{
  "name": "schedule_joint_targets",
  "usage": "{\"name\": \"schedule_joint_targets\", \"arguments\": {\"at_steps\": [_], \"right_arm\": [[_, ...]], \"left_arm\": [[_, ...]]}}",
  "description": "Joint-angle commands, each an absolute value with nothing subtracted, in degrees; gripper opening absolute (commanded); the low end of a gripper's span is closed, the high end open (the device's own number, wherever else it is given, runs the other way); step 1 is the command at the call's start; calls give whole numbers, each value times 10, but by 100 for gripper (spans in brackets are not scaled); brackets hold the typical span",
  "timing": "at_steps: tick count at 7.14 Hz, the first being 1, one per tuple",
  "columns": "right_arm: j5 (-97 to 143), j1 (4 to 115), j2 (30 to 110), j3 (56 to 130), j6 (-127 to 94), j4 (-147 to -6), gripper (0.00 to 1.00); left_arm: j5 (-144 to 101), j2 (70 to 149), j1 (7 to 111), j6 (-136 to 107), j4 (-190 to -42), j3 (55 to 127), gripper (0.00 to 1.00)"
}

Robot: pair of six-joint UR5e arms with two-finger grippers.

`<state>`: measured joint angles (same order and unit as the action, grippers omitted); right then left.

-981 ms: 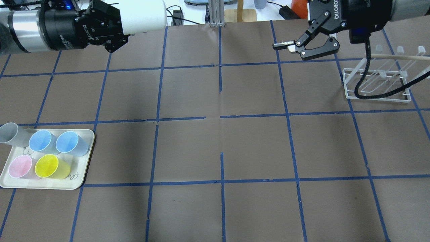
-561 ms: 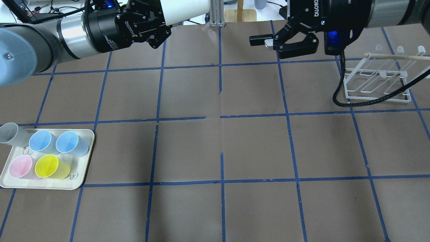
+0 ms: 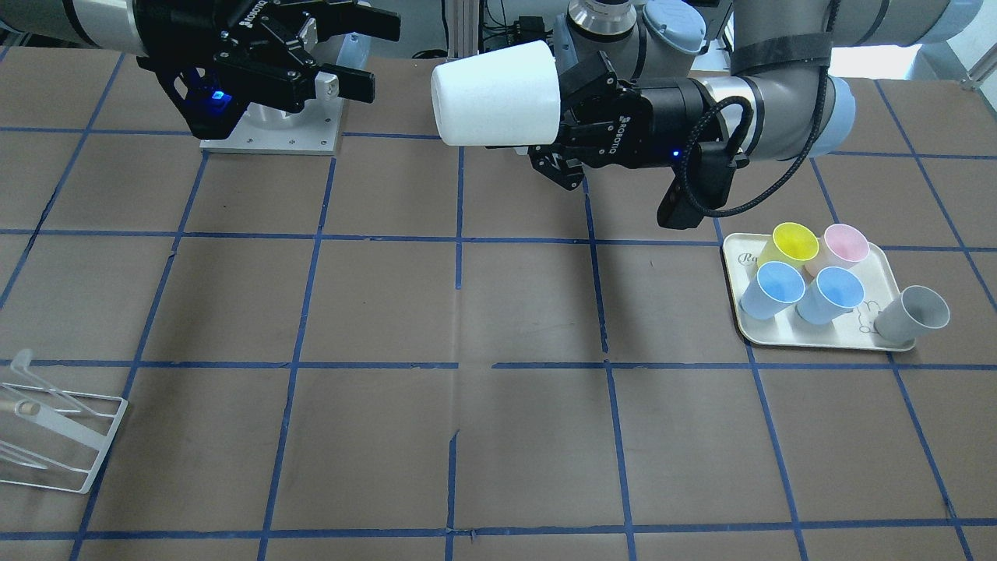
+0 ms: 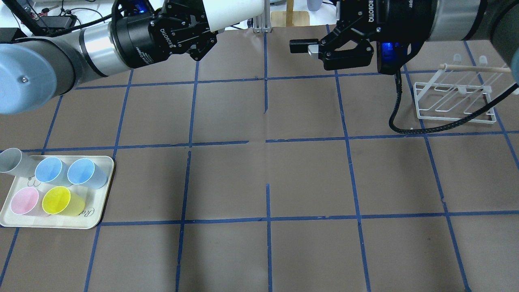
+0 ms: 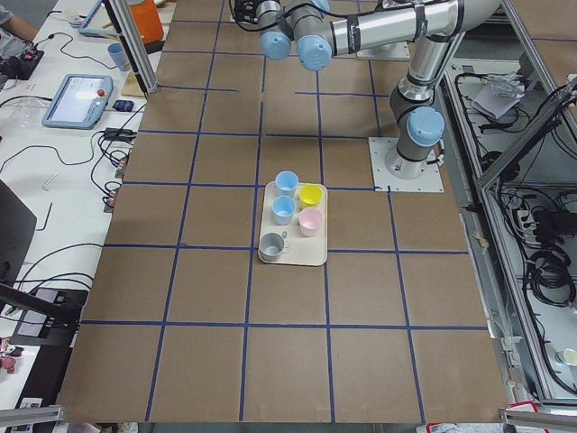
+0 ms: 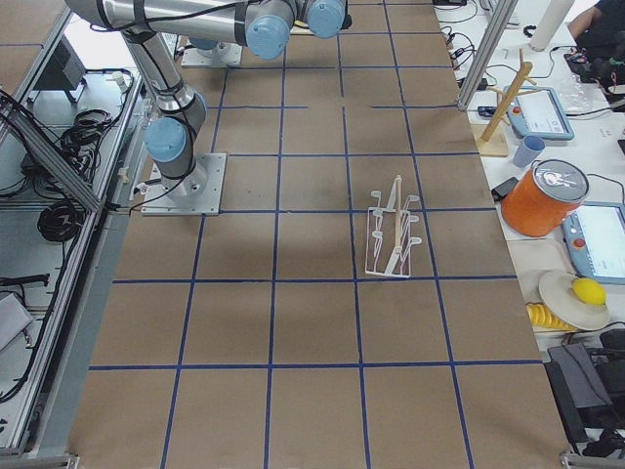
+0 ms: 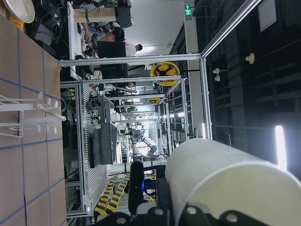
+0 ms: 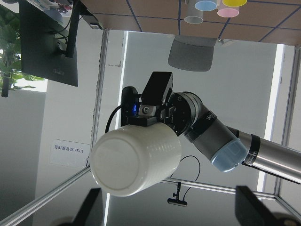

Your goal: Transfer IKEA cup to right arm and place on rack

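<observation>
Things only partly seen
The IKEA cup (image 4: 233,14) runs off the top edge of the overhead view. The rack (image 3: 47,436) is cut by the front view's lower left edge. The grey cup (image 4: 12,161) slips past the overhead view's left edge.

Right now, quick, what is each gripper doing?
Left gripper: shut on the IKEA cup, held sideways in the air.
Right gripper: open, empty.

Bright even light; soft shadows on table (image 4: 308,174); IKEA cup (image 3: 494,93) washed out.
</observation>
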<state>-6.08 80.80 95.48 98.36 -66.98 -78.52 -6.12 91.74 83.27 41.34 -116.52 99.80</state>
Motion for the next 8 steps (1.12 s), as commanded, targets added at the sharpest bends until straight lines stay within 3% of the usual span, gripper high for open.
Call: {"name": "schedule_joint_targets", "arguments": {"at_steps": [1,8], "right_arm": [[-61,818,929,983,-710,-855,100],[-25,845,876,937,-772,-887,100]], "left_arm": [[-60,918,833,414,-1164,998,0],[-59,916,833,414,-1164,998,0]]}}
